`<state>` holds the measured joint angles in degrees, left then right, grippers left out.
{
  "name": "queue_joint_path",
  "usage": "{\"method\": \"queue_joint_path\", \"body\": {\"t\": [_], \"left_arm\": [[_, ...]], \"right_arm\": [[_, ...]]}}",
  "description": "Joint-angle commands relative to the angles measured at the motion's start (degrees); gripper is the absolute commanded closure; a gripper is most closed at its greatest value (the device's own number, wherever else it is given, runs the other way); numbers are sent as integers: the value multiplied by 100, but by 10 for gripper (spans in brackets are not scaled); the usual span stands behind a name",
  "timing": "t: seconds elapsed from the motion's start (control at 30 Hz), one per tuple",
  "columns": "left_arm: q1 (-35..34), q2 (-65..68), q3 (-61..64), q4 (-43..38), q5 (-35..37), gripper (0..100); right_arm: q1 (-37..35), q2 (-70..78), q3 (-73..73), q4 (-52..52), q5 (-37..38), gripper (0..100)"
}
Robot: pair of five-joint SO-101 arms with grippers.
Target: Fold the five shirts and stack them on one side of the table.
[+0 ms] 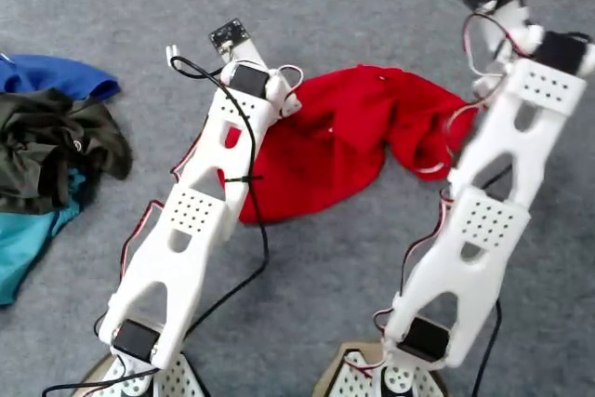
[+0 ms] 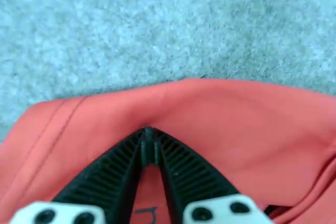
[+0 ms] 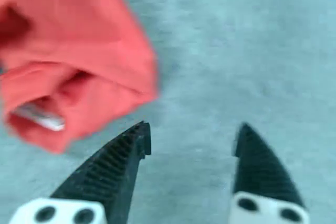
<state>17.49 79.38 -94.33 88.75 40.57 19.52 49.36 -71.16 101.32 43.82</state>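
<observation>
Lying mid-frame in the high view, the red shirt [image 1: 344, 137] stretches side to side | left gripper [image 2: 148, 135] squeezed tight on its left part | right gripper [image 3: 194, 126] spread wide over the table [image 1: 372, 25], just beside the shirt's right end, the nearer arm there

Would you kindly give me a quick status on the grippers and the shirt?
Left gripper shut on red shirt. Right gripper open over table, beside it. Other shirts heaped at table edge, clear of both arms.
</observation>
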Motion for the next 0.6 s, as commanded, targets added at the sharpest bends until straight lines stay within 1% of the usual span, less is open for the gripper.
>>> {"method": "queue_joint_path", "body": {"t": [0.0,0.1,0.2,0.4,0.47,0.57], "left_arm": [[-70,-110,-132,-97,-53,981],[-70,-110,-132,-79,-53,981],[-70,-110,-132,-79,-53,981],[-132,-110,-141,-70,-53,981],[-185,-110,-141,-70,-53,981],[-202,-110,-141,-70,-53,981]], "right_arm": [[-338,-1165,1789,79,-44,800],[-514,-1666,2914,-62,-70,799],[-673,-2009,3670,-273,-229,779],[-1191,-2360,4479,-378,-413,648],[-1288,-2369,4681,-536,-440,631],[-1323,-2360,5147,-1064,-492,631]]}}
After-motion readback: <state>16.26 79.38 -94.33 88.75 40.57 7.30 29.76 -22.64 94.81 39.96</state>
